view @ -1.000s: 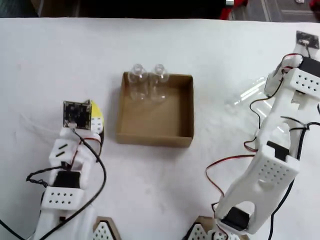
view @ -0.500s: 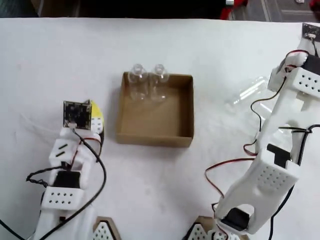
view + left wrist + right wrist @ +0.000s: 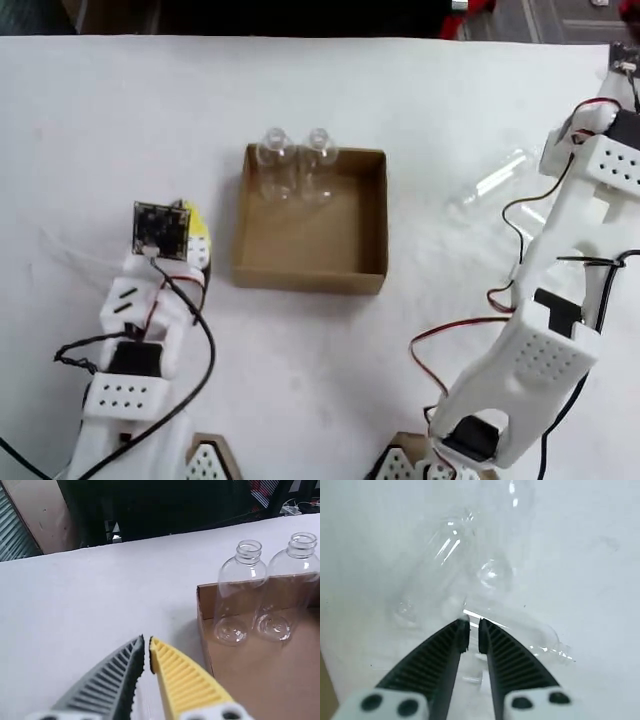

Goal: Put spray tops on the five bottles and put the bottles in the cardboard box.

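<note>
An open brown cardboard box point(image 3: 310, 272) sits at the middle of a white tabletop point(image 3: 120, 110). Two upright clear plastic bottles point(image 3: 239, 592) stand inside against its far wall; the left wrist view shows their open necks, with no spray tops. Beside the box, the left gripper point(image 3: 147, 649) has its grey and yellow fingers together. The right wrist view shows toppled clear bottles point(image 3: 437, 560) lying just beyond the right gripper point(image 3: 470, 630), whose black fingers are nearly touching and grip nothing.

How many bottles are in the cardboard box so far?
2. One bottle and a second bottle stand upright side by side at the far wall of the cardboard box; none looks hidden.
</note>
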